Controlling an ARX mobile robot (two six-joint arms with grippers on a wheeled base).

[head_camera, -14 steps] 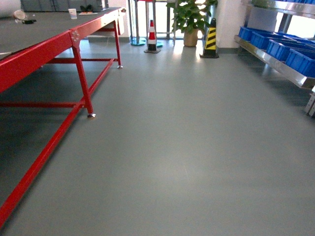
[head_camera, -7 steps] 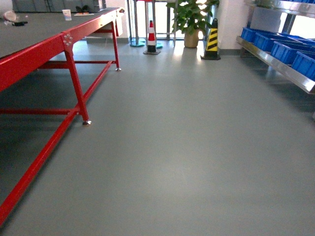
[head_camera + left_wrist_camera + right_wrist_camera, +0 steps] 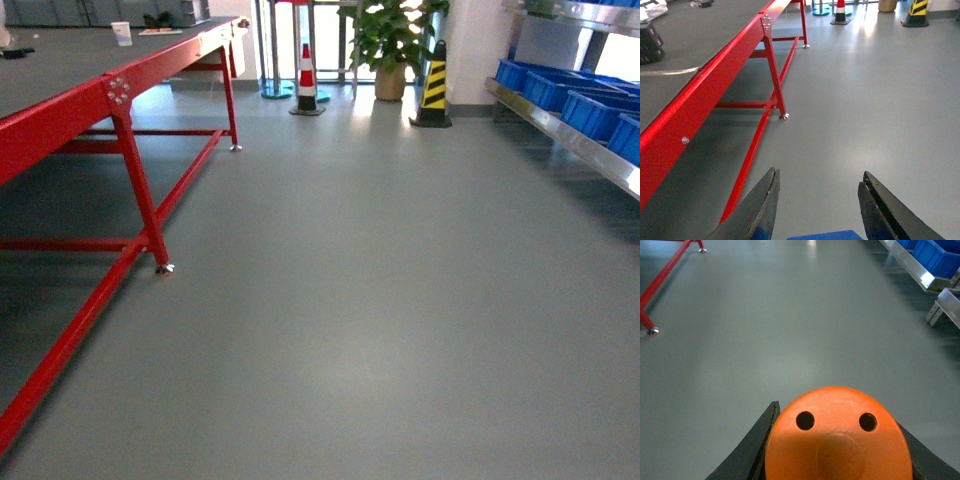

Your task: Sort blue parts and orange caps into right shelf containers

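My right gripper [image 3: 835, 450] clamps orange cap [image 3: 837, 437]. My left gripper [image 3: 817, 210] spread around blue part [image 3: 822, 235]; contact unclear. Bins [image 3: 590, 100] far right.

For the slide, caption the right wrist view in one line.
Right gripper carries an orange cap above grey floor, blue bins on the shelf ahead.

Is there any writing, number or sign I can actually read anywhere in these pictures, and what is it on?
No readable text in any view.
Orange cap in the right gripper: only its holed top shows; no print visible.
Yellow-black striped cone: warning stripes only, no words.
Red-white cone: bands only.
White cup on the red table: too small to tell.
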